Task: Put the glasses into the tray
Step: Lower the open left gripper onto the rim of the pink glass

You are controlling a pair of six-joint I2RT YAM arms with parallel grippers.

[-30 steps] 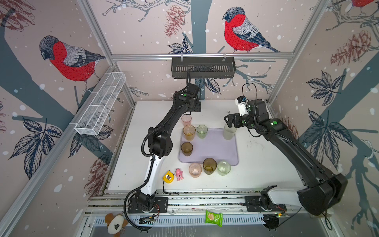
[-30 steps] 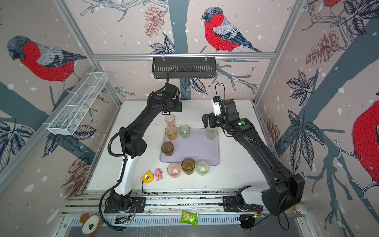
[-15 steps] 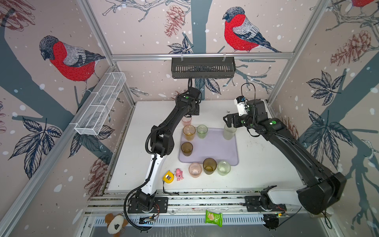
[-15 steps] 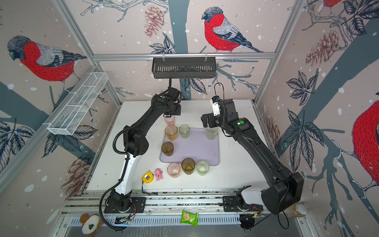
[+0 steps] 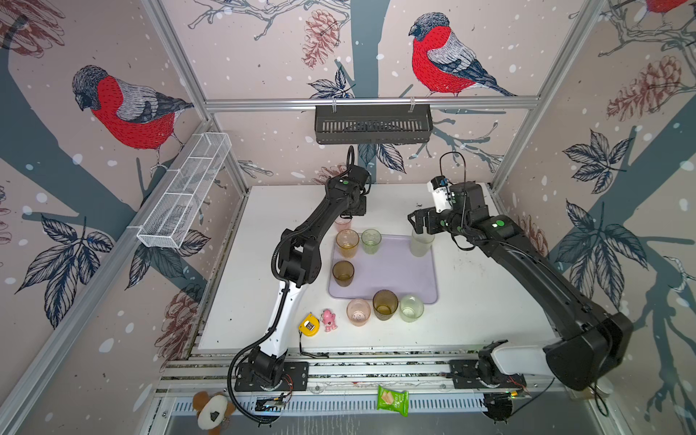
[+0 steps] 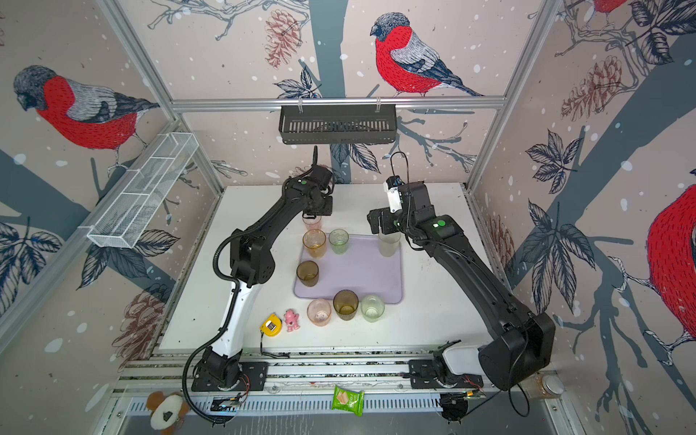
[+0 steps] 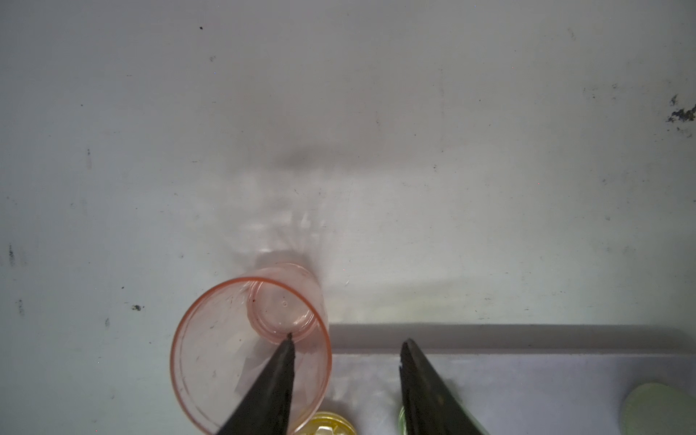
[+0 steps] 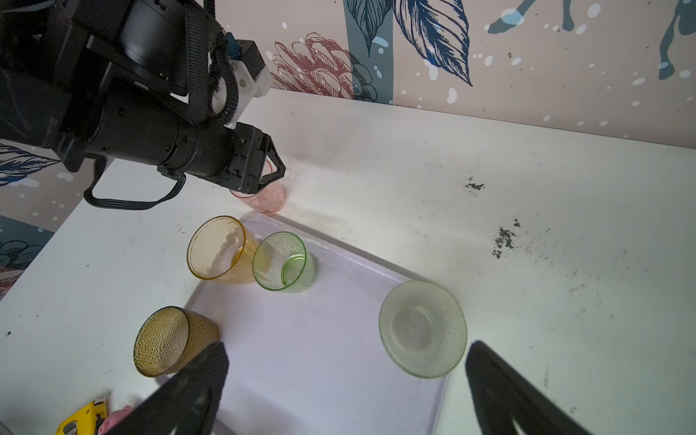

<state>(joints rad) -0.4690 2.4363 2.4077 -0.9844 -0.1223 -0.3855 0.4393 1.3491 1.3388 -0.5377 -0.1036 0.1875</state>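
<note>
Table (image 5: 474,301) with the tray (image 5: 399,267) at its centre. My left hand (image 7: 348,341) hangs over the far pink glass (image 7: 211,357), which stands upright on the table just outside the tray's far left corner. This hand is partly open. One finger (image 7: 271,388) reaches inside the glass and the other is outside it, above the tray. There is a clear gap between that outer finger and the glass wall, so nothing is gripped. My right hand (image 8: 348,345) is spread wide and empty at the tray's far right corner. The frosted glass (image 5: 421,244) stands upright there, ahead of the spread fingers and touching neither. At the tray's far left corner stands the amber glass (image 5: 347,243), with the far green glass (image 5: 371,241) just to its right. The far brown glass (image 5: 343,273) stands at the tray's left edge, nearer. Three more stand in a row on the table just off the tray's near edge. From left to right they are the near pink glass (image 5: 358,312), the near brown glass (image 5: 385,305) and the near green glass (image 5: 411,309).
</note>
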